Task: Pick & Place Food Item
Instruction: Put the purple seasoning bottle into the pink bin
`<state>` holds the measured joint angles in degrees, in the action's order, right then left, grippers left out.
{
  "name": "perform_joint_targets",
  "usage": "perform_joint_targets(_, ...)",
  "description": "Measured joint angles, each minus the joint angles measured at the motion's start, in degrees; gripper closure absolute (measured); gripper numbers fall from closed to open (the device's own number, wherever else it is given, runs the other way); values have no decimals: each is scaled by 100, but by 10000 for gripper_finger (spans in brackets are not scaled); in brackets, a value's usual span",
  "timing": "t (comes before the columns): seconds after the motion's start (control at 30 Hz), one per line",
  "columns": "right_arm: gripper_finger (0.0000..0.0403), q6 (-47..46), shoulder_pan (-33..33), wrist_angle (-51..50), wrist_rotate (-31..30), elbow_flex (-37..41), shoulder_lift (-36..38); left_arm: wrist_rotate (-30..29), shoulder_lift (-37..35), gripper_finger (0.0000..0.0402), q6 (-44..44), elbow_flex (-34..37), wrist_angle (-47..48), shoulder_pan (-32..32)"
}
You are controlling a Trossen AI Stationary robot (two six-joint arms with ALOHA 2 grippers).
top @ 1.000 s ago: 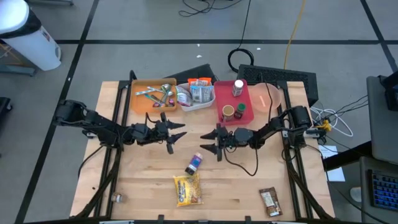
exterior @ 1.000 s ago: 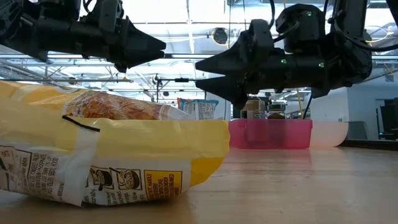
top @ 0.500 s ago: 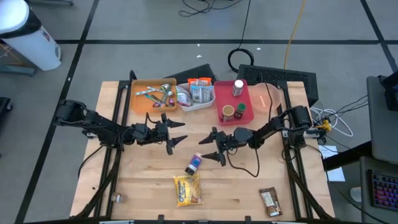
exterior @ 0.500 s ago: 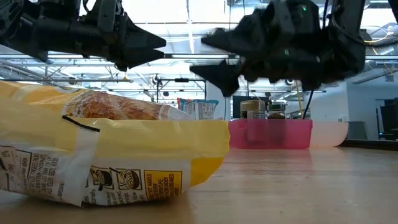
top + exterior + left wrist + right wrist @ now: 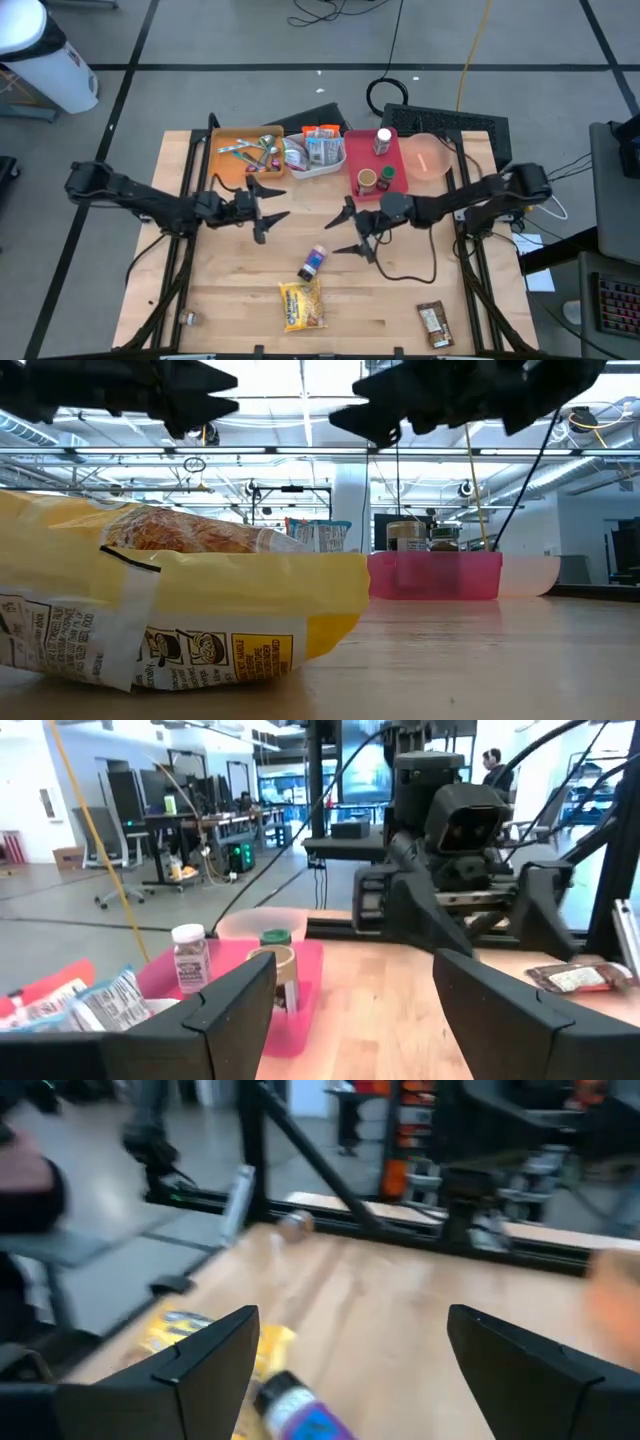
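Wooden table (image 5: 400,300) high view: left gripper (image 5: 262,210) and right gripper (image 5: 352,228) hover mid-table, fingers apart, empty; black-capped bottle (image 5: 313,263) lies between | low view: yellow snack bag (image 5: 170,605) foreground; pink tray (image 5: 435,575) holds jars | right wrist: bottle near fingers.

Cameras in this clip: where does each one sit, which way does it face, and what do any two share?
High view: overhead, straight down; both arms, left gripper, right gripper.
Low view: table height, level past the yellow bag; both arms overhead.
Left wrist view: faces the pink tray past its own fingers.
Right wrist view: faces the black-capped bottle.
Shared: high and low views both show that bag.
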<state>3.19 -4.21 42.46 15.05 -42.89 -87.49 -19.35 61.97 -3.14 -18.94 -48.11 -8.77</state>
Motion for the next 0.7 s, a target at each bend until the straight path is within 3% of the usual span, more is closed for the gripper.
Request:
perform_joint_targets(0.17, 89, 516, 0, -1058, -764, -2, 659, 0, -914, 124, -157, 2, 788, -64)
perform_joint_targets(0.33, 89, 788, 0, -1589, -910, -25, 912, -3, -1558, 127, -325, 1, 1283, -79)
perform_joint_targets(0.7, 90, 1558, -45, -3495, -618, -1459, 64, 29, -1683, 128, -99, 2, 1722, 63)
